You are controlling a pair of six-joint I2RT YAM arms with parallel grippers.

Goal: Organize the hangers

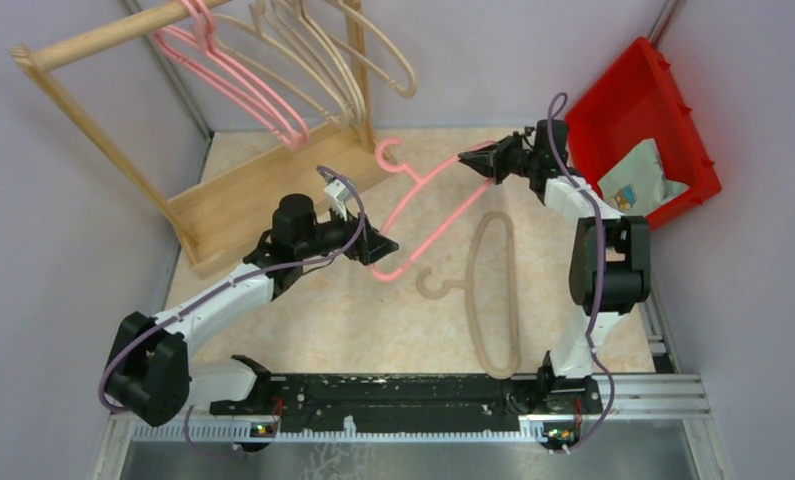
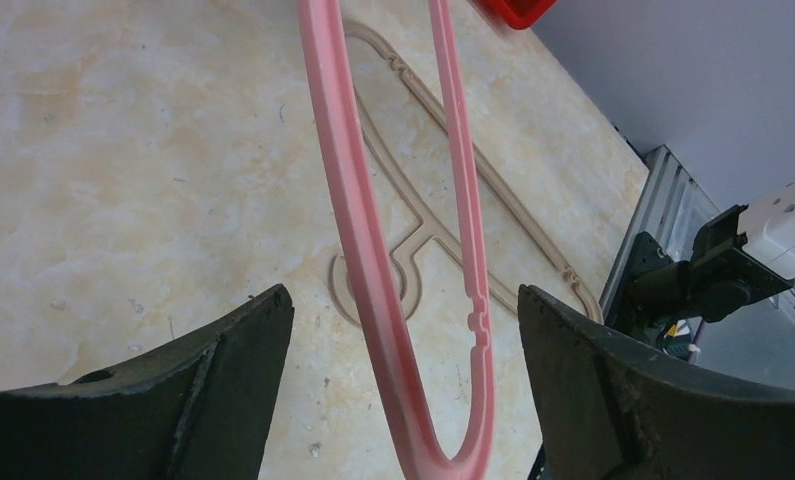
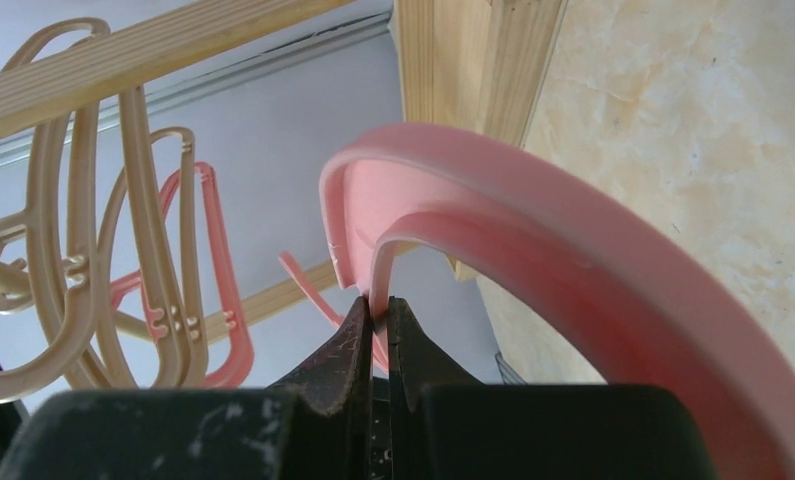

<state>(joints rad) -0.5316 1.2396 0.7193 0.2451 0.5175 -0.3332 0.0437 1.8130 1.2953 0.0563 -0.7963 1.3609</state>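
Observation:
A pink hanger (image 1: 428, 200) is lifted over the table, its hook (image 1: 388, 155) toward the rack. My right gripper (image 1: 476, 160) is shut on its far end; in the right wrist view the jaws (image 3: 378, 305) pinch a thin edge of the pink loop (image 3: 533, 230). My left gripper (image 1: 381, 245) is open around the hanger's near end; the pink loop (image 2: 358, 200) passes between the spread fingers (image 2: 403, 300) without touching them. A beige hanger (image 1: 498, 290) lies flat on the table, also in the left wrist view (image 2: 425, 228). Several beige (image 1: 323, 50) and pink hangers (image 1: 243, 85) hang on the rack pole (image 1: 113, 35).
The wooden rack's base (image 1: 243, 200) stands at the back left, close to the left gripper. A red bin (image 1: 663, 90) holding a pouch (image 1: 638, 180) sits at the back right. Grey walls enclose the table on both sides.

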